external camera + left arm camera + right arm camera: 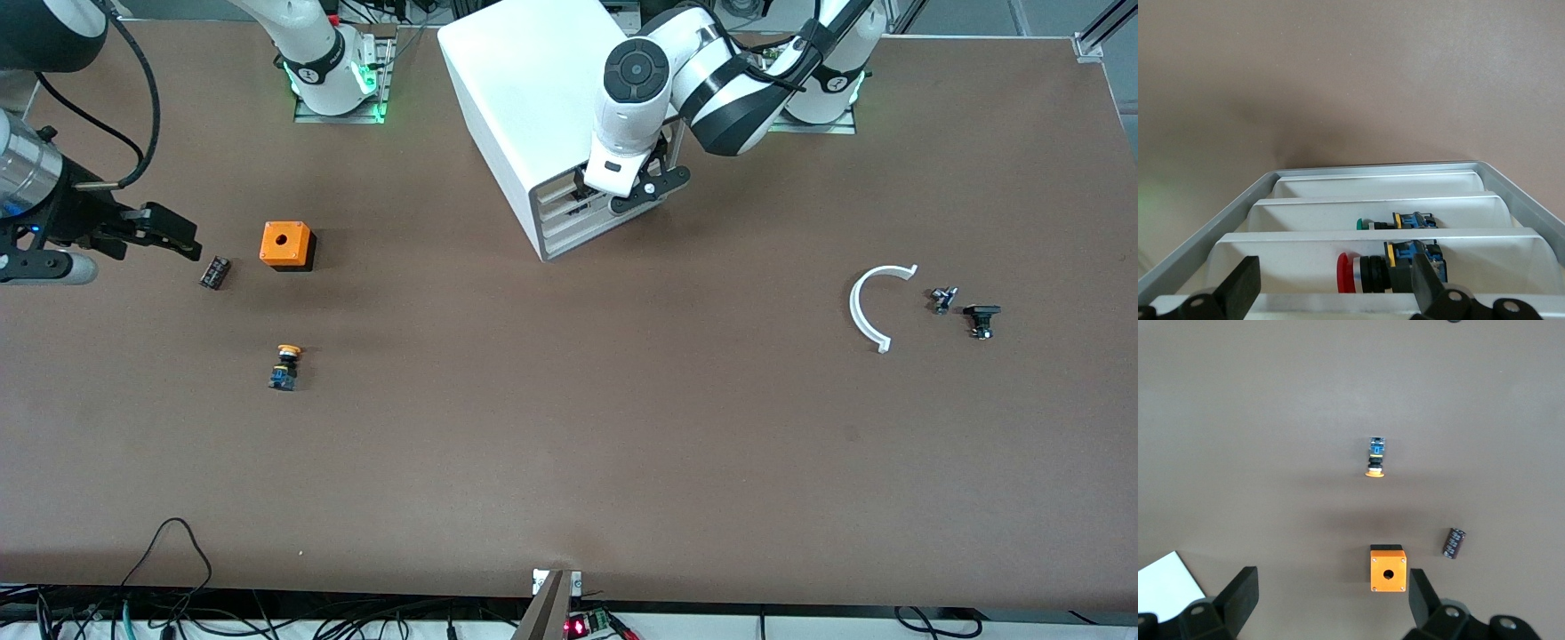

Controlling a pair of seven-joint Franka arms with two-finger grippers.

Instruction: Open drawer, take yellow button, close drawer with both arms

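Orange-capped button (285,366) lies on table — no legible markings; right gripper (169,233) spread at its 10 o'clock; left gripper (636,191) spread at drawer (1405,307).

Your left arm (711,89) bent down across the upper centre of the frame, its left gripper (622,188) pointing down with fingers spread, your right arm (36,178) entering at the upper left edge, right gripper (182,238) open, pointing down.
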